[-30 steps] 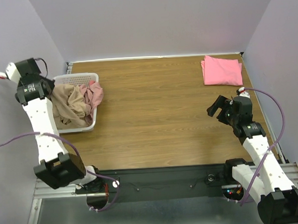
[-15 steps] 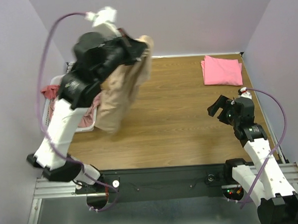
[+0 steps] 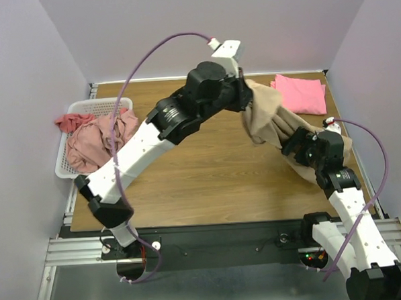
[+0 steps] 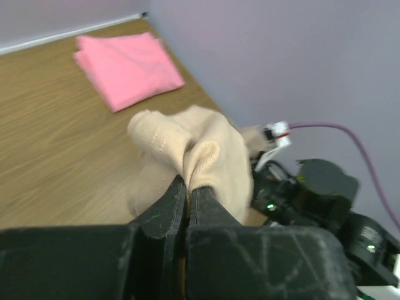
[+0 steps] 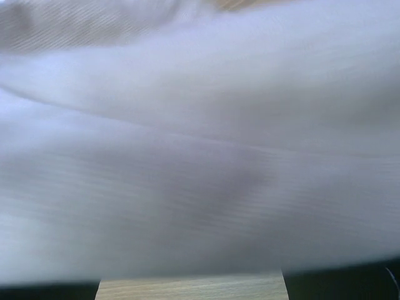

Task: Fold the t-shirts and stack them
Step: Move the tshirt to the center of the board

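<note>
My left gripper [image 3: 246, 96] reaches far across the table and is shut on a bunched fold of the large tan t-shirt [image 3: 269, 119]; its fingertips [image 4: 187, 182] pinch the cloth [image 4: 206, 153]. The shirt hangs down and drapes against my right gripper [image 3: 292, 146], whose fingers look spread in the top view. Pale cloth [image 5: 200, 137] fills the right wrist view and hides that gripper's fingers. A folded bright pink t-shirt [image 3: 298, 95] lies at the far right corner and shows in the left wrist view [image 4: 128, 69]. Dusty-pink [image 3: 96, 139] and salmon-red [image 3: 71, 120] shirts sit in the basket.
The white mesh basket [image 3: 62, 169] stands at the table's left edge. The right wall is close beside the right arm [image 4: 319, 194]. A strip of bare wood table [image 5: 187, 287] shows under the cloth. Purple cables arc above both arms.
My left arm pulled the tan shirt out of the basket and swung it from the left across to the right, up against the right gripper. The right arm has barely moved.
</note>
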{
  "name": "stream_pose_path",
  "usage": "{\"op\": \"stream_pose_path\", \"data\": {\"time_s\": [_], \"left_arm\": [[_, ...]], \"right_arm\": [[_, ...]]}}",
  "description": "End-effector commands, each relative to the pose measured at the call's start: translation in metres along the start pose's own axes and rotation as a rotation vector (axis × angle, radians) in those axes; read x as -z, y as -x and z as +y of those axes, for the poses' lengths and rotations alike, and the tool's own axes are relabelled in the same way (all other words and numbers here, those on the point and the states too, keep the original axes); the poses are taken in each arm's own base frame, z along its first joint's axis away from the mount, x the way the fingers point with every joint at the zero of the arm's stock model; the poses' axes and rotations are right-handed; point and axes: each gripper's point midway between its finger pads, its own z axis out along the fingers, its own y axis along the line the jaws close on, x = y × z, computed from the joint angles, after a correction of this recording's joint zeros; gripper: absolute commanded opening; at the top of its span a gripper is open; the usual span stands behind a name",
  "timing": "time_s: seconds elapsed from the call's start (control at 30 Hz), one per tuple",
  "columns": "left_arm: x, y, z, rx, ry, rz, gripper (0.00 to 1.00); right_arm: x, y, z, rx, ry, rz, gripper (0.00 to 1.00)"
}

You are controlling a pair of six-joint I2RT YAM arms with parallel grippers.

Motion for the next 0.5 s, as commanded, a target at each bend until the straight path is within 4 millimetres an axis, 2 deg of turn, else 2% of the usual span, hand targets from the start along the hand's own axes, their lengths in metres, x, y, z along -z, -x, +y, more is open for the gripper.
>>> {"op": "stream_pose_path", "data": {"time_s": [0.0,0.03,0.07,0.1,0.13,0.17,0.23,0.27,0.33,0.4,0.47], "left_arm": [[0.079,0.074,0.046,0.117,0.213,-0.316,0.00],[0.082,0.063,0.064,0.150,0.253,-0.307,0.01],[0.065,0.008,0.102,0.208,0.345,-0.211,0.19],[0.066,-0.013,0.128,0.251,0.402,-0.195,0.30],[0.078,-0.017,0.161,0.306,0.448,-0.217,0.54],[0.075,-0.077,0.207,0.371,0.546,-0.110,0.76],[0.089,-0.131,0.253,0.454,0.666,0.006,0.85],[0.104,-0.163,0.286,0.500,0.780,0.052,0.89],[0.126,-0.199,0.311,0.508,0.918,0.116,0.93],[0.132,-0.204,0.311,0.513,0.922,0.107,0.95],[0.138,-0.219,0.312,0.516,0.918,0.131,0.95]], "right_arm": [[0.002,0.022,0.011,-0.005,0.032,-0.078,1.00],[0.002,0.021,0.010,-0.006,0.031,-0.077,1.00],[0.003,0.021,0.011,-0.004,0.036,-0.076,1.00],[0.003,0.020,0.012,-0.002,0.040,-0.071,1.00],[0.003,0.021,0.011,0.000,0.039,-0.075,1.00],[0.002,0.020,0.012,0.008,0.043,-0.070,1.00],[0.002,0.019,0.012,0.014,0.046,-0.064,1.00],[0.000,0.017,0.012,0.014,0.043,-0.055,1.00],[-0.002,0.014,0.011,0.016,0.042,-0.042,1.00],[-0.002,0.013,0.012,0.016,0.048,-0.031,1.00],[-0.001,0.010,0.012,0.017,0.050,-0.021,1.00]]}}
